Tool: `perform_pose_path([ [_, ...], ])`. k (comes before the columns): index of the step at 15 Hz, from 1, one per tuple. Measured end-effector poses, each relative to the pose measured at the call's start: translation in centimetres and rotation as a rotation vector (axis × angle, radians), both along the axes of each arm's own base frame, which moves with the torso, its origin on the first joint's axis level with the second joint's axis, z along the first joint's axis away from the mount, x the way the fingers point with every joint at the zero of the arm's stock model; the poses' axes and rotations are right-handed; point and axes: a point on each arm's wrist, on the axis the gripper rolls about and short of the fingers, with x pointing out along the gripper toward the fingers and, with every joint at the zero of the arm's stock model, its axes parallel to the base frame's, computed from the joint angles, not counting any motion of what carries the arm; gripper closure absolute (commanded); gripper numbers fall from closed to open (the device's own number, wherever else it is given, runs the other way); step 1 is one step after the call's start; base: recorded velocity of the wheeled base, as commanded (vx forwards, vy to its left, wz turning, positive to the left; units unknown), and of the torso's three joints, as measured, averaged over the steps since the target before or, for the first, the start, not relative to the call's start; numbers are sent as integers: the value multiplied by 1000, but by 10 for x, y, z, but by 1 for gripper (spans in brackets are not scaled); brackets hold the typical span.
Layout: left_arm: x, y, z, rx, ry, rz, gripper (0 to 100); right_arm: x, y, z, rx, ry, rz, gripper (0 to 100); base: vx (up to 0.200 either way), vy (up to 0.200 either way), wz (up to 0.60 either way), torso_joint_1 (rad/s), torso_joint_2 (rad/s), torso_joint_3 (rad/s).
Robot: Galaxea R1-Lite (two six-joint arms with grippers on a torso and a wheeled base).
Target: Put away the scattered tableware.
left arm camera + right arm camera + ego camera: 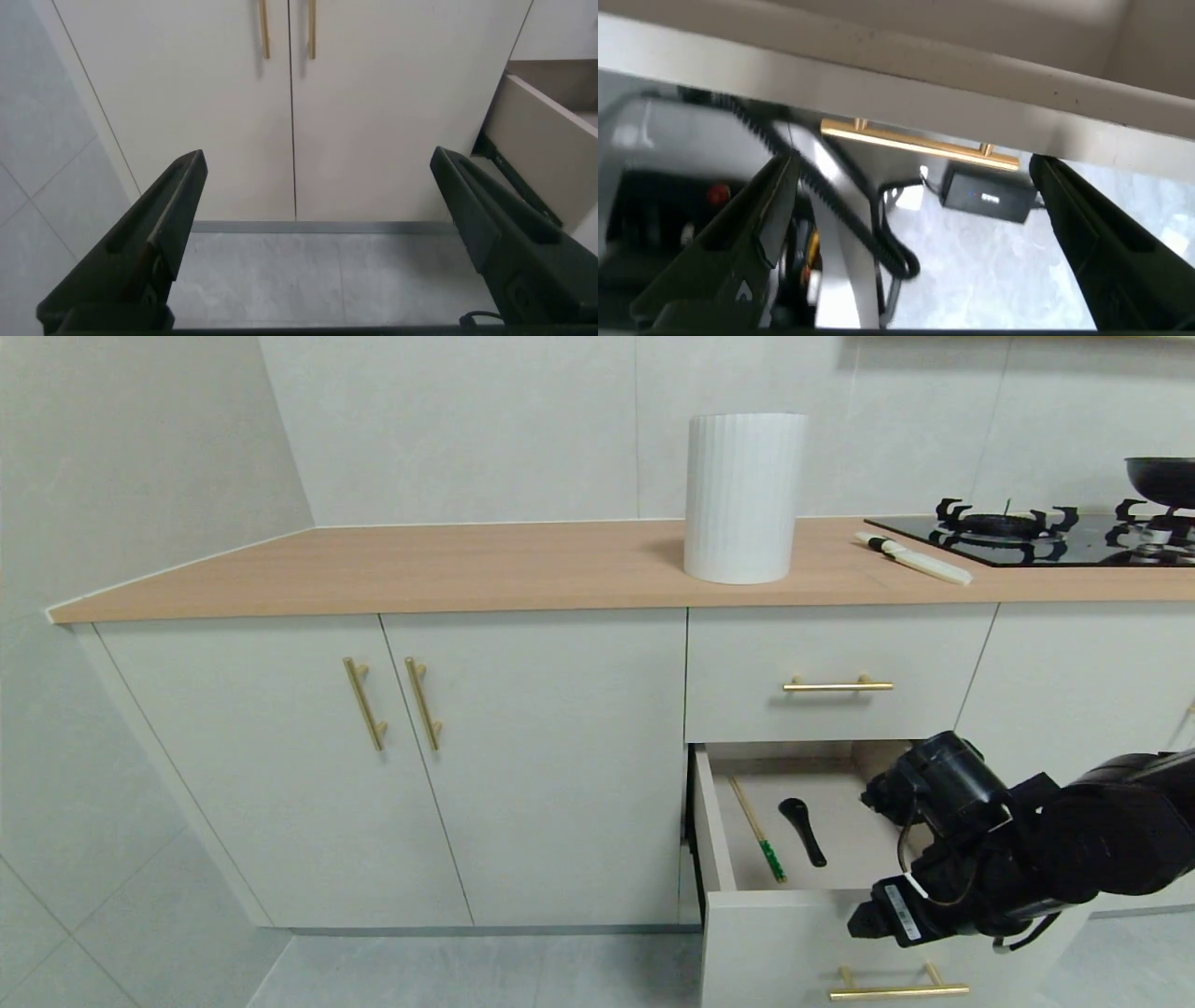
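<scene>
The lower drawer (711,831) stands pulled out. Inside it lie a pair of wooden chopsticks (758,845) with green tips and a black spoon (803,831). A white-handled knife (910,558) rests on the wooden counter next to the stove. My right gripper (906,243) hangs open over the drawer's front panel, above its gold handle (920,143); in the head view the right arm (971,859) covers the drawer's right part. My left gripper (318,243) is open and holds nothing, low before the cabinet doors (294,112).
A tall white ribbed container (744,497) stands on the counter (467,569). A black gas stove (1036,537) with a dark pan (1162,478) is at the far right. The upper drawer (837,672) is closed. Grey floor tiles (308,271) lie below.
</scene>
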Motion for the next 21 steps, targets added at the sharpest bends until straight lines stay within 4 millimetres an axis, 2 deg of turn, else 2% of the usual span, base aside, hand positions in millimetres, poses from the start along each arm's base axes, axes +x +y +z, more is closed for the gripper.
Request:
perform_pose_path([
  [5,0,0,0,0,0,0,0,52,-5,-11,-16,-32,-93,0,0,0,0,0,0,0],
  [9,0,0,0,-1,0,0,0,87,0,-19,-28,-119,-137,0,0,0,0,0,0,0],
  [14,0,0,0,0,0,0,0,113,7,-42,41,-283,-239,0,0,0,0,0,0,0],
  [17,0,0,0,0,0,0,0,128,6,-59,59,-390,-282,0,0,0,0,0,0,0],
  [21,0,0,0,0,0,0,0,141,5,-71,122,-497,-322,0,0,0,0,0,0,0],
])
